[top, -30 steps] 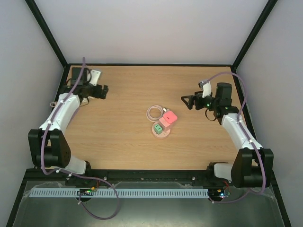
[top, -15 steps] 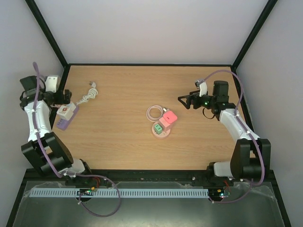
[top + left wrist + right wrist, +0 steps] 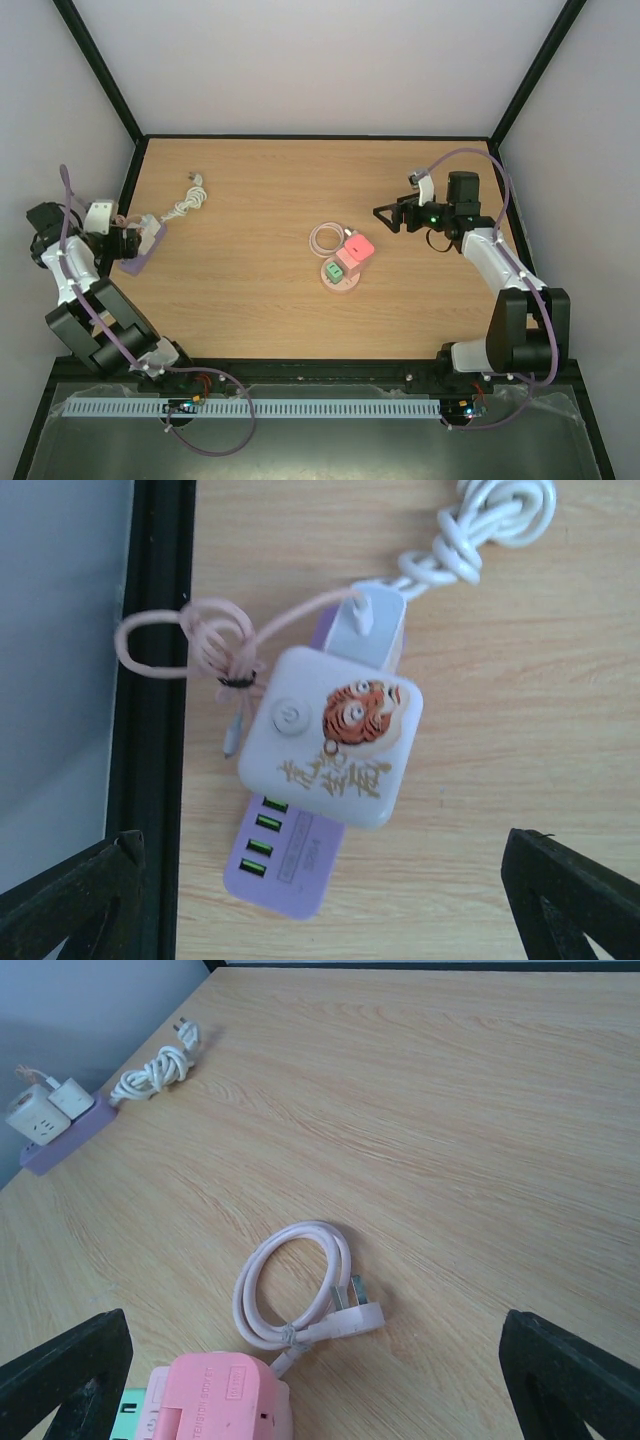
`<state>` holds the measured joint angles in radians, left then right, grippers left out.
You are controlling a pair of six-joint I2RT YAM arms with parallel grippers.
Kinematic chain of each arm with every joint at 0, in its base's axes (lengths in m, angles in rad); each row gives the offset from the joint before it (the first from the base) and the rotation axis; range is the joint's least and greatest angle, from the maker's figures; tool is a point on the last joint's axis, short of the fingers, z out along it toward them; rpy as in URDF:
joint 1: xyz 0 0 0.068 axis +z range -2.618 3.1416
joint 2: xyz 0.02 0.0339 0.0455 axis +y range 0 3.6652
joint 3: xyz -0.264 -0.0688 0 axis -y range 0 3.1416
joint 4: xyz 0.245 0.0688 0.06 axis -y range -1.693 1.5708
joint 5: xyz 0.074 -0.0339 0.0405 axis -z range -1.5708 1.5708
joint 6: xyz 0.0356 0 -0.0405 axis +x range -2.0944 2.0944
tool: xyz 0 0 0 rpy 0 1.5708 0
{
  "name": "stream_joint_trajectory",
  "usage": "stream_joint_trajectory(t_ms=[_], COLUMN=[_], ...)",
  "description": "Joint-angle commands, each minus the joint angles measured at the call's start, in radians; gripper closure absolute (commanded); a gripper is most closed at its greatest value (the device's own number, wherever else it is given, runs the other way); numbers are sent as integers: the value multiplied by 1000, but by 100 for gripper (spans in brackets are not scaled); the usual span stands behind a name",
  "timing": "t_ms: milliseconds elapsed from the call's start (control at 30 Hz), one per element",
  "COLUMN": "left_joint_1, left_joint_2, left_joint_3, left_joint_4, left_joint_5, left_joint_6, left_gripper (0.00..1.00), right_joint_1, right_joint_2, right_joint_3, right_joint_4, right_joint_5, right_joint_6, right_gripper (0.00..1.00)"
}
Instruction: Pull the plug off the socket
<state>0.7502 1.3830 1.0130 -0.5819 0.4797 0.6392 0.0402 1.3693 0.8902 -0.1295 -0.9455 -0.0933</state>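
Far left of the overhead view: left hand (image 3: 320, 895) hangs over the left edge of the desk (image 3: 260, 190), fingers (image 3: 70, 900) wide apart, gripping nothing. Directly beneath it, a lilac power strip (image 3: 295, 865) with green-lit ports lies along the desk's edge. A white cube adapter (image 3: 335, 735) printed with a tiger face and gold characters sits on top of the strip, and a white plug (image 3: 370, 625) sits just behind the cube. The strip's white cord (image 3: 480, 525), knotted in a bundle, trails toward the upper right of the wrist view. A thin pink cable (image 3: 190, 645), tied in a loop, crosses the black frame rail (image 3: 155, 680). Centre of the desk, slightly right: the socket (image 3: 343, 278), a pale pink round disc base. A pink square block (image 3: 357, 246) stands on it, with a small green block (image 3: 334, 269) just beside that block on its lower left. The socket's coiled pale-pink cable (image 3: 295, 1290) lies on the desk touching the upper left of the base, its flat plug end (image 3: 358, 1305) resting on the wood. Right side: right hand (image 3: 315, 1375) is held above the desk, well apart from the socket, pointing toward it, fingers spread, empty.
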Motion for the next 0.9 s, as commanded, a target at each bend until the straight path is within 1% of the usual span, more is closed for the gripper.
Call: stream_joint_trajectory(t_ms=[0, 167, 333, 500, 733, 867], left_joint_1=[4, 5, -2, -26, -81, -101], left_joint_2=[-24, 47, 131, 165, 194, 199], left_joint_3=[-41, -13, 21, 22, 17, 7], left_joint_4=[19, 0, -1, 42, 101, 124], left_joint_5=[-17, 3, 27, 29, 7, 4], left_joint_6=[101, 137, 136, 121, 99, 86], left_gripper=[1, 1, 6, 10, 19, 28], right_joint_1=[9, 10, 10, 12, 12, 12], right_joint_2=[9, 9, 4, 6, 8, 1], right_joint_3=[33, 32, 25, 28, 29, 22], right_joint_4=[-16, -22, -26, -36, -45, -47], right_joint_5=[-27, -21, -16, -25, -22, -21], right_joint_6=[-16, -19, -28, -35, -42, -48], right_gripper=[2, 2, 2, 2, 2, 2])
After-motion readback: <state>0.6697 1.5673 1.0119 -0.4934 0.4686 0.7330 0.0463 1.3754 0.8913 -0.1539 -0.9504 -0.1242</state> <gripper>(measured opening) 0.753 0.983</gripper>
